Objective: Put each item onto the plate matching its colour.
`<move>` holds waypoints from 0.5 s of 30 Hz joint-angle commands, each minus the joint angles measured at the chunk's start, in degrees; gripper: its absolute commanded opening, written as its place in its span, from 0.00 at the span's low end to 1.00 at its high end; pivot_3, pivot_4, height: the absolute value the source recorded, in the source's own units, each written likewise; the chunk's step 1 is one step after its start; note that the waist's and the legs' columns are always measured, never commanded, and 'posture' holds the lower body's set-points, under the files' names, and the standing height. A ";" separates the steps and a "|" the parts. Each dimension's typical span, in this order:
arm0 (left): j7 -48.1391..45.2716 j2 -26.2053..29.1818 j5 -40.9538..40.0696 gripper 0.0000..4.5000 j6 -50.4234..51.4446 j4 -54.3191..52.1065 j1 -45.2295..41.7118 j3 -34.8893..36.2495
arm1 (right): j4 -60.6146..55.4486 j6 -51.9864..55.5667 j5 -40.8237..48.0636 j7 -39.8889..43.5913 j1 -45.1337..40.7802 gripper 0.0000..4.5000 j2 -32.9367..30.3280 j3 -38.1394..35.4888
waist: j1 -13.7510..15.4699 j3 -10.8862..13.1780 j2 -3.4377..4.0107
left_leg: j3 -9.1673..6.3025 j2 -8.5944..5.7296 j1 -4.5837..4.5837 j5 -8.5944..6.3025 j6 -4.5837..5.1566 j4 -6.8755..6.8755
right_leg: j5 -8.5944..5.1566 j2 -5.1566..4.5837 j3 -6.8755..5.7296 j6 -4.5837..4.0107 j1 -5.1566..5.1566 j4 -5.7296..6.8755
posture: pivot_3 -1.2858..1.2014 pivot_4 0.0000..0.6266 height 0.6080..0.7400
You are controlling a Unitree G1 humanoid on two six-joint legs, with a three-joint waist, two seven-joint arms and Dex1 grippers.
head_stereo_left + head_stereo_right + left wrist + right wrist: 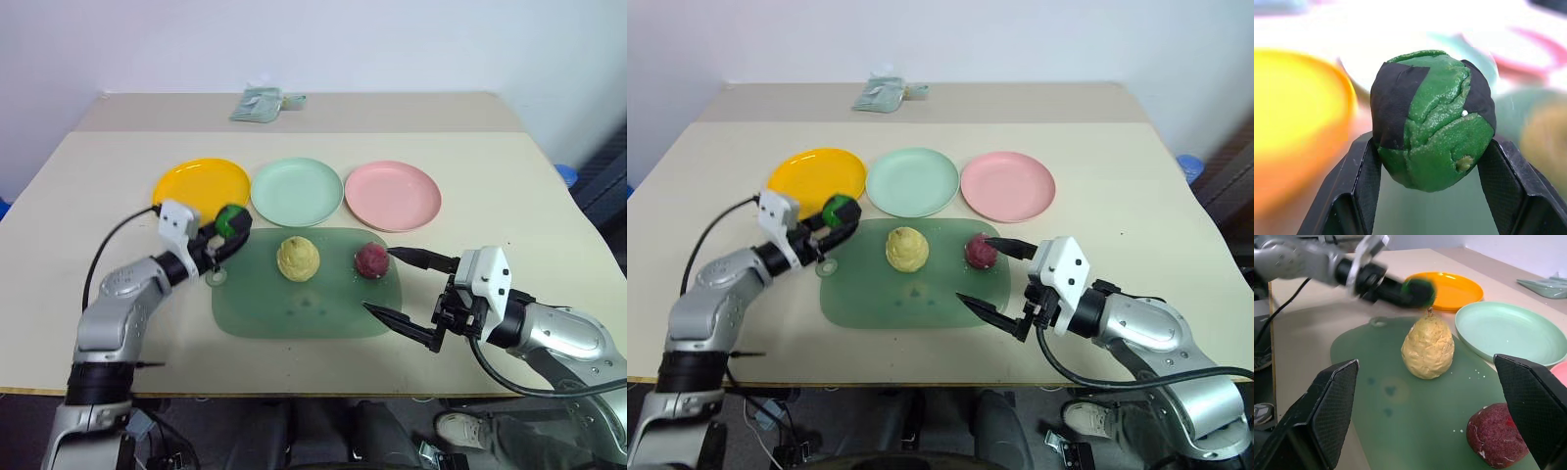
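Left gripper (227,235) jaws pinching green roundish lump with black patches (1432,120), held above left edge of translucent green rounded-rectangle tray (294,313), just short of mint green round plastic plate (297,191). Step in hand, as judged: carrying green lump to its plate. Next move calls for reach forward and right over mint plate, then release.

Right gripper (994,279) jaws spread wide, near dark red lump (371,260) on tray. Pale yellow bumpy lump (297,258) also on tray. Orange-yellow plate (201,186) and pink plate (392,195) bare on surface (509,196).
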 commanded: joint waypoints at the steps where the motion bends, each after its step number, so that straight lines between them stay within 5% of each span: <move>1: 4.46 -2.62 -2.77 0.63 4.26 1.16 -9.01 1.53 | 0.22 -1.05 0.83 -0.12 -1.54 1.00 0.54 -1.53 | -0.17 -0.01 -0.06 | -0.01 0.00 -0.01 0.00 0.00 0.03 | 0.01 0.02 -0.01 0.03 0.00 0.01 | 0.52 0.24 1.00; 8: 13.02 -14.13 10.17 0.63 -11.68 35.64 -33.35 -4.51 | 3.14 -0.68 1.75 0.03 -5.69 1.00 0.65 -2.76 | 0.69 0.02 -0.14 | -0.01 -0.10 -0.02 0.02 -0.02 0.16 | 0.07 0.04 -0.01 0.12 0.04 0.02 | 0.52 0.24 1.00; 11: 16.04 -17.85 13.74 0.63 -20.16 52.86 -40.13 -4.89 | 2.81 -0.39 2.49 -0.45 -6.13 1.00 0.50 -4.09 | 0.59 0.03 -0.17 | 0.07 -0.10 -0.04 0.03 -0.03 0.13 | 0.07 0.04 0.04 0.13 -0.05 0.01 | 0.52 0.24 1.00; 15: 16.64 -19.60 16.10 0.63 -26.16 63.31 -43.56 -4.47 | 6.24 -0.77 1.82 -0.09 -8.96 1.00 0.47 -3.43 | -0.20 0.07 -0.23 | 0.14 -0.09 -0.17 0.05 -0.05 0.05 | 0.07 0.04 0.08 0.13 -0.27 0.05 | 0.52 0.24 1.00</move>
